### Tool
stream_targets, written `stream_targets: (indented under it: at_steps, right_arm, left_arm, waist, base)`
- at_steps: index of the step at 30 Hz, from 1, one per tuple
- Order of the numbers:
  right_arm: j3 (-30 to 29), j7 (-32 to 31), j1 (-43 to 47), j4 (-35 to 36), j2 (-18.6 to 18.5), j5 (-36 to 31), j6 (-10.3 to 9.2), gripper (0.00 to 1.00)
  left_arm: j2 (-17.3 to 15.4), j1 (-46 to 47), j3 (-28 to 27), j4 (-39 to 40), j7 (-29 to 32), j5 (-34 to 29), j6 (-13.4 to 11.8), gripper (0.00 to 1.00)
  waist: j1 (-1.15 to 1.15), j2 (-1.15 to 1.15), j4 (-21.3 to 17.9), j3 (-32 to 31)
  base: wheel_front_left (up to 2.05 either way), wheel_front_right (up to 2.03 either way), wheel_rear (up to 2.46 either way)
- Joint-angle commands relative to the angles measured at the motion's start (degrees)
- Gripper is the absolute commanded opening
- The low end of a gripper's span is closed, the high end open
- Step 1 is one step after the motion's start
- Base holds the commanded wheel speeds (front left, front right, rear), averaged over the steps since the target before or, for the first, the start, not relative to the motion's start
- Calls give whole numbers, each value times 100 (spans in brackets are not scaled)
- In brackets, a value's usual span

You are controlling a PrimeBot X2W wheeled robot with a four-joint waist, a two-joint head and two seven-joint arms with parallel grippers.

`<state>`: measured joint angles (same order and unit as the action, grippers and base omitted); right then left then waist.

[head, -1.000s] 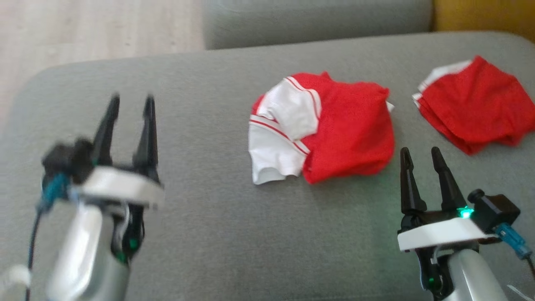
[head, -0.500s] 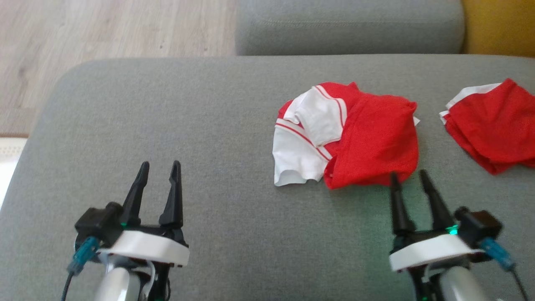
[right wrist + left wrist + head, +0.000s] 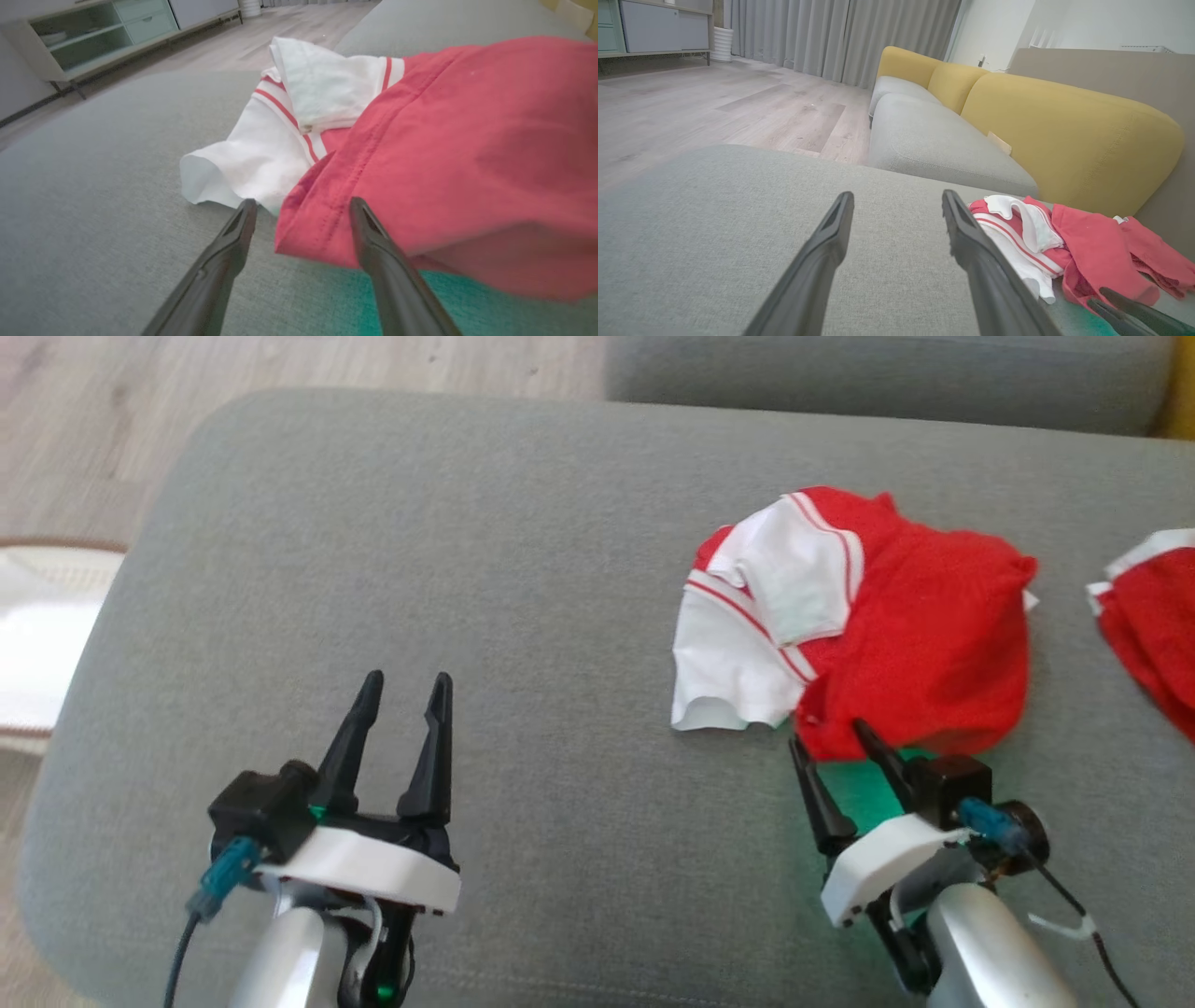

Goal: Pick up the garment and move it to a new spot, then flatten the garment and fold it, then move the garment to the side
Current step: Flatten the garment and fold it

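A crumpled red garment with white, red-striped sleeves lies bunched on the grey cushion. My right gripper is open, its fingertips at the garment's near red hem; in the right wrist view the hem sits between my right gripper's two fingers. My left gripper is open over bare cushion, well left of the garment. In the left wrist view my left gripper points past the garment, which lies to its right.
A second red and white cloth lies at the right edge of the cushion. Another grey cushion and a yellow backrest stand behind. Wooden floor and a white rug lie off the cushion's left edge.
The head camera has shifted, sliding the scene right. My right gripper has advanced to the garment's near hem. My left gripper has drawn back toward the cushion's near edge.
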<state>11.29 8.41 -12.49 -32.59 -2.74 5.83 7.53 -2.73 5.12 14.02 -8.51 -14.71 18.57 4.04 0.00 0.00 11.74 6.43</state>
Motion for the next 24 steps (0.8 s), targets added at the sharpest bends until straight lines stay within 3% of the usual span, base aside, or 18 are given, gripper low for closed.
stream_targets:
  at_steps: [1,6,7,8,16,24]
  right_arm:
    - [73,-5,-226,128,-14,-80,-4,100]
    - [-163,-28,-406,-232,-14,-483,-4,100]
    - [-181,-11,-430,-268,-14,-483,-4,62]
    - [-196,23,-459,-286,-14,-466,-4,0]
    - [-604,363,-491,-100,-14,-161,-4,0]
    - [-2343,400,-102,493,-14,-40,-4,0]
  left_arm:
    - [-16,298,-173,169,-29,25,0,100]
    - [-16,332,-182,159,-29,55,-19,100]
    - [-16,333,-188,162,-29,60,-25,100]
    - [-16,329,-199,165,-29,62,-35,100]
    - [-15,258,-253,115,-29,115,-53,100]
    - [-15,201,-197,145,-29,187,-82,100]
  waist:
    - [0,0,79,67]
    - [0,0,155,129]
    - [0,0,151,134]
    - [0,0,132,134]
    - [0,0,-380,-11]
    - [0,0,-1003,-216]
  base:
    - [0,0,0]
    - [0,0,0]
    - [0,0,0]
    - [0,0,0]
    - [0,0,0]
    - [0,0,0]
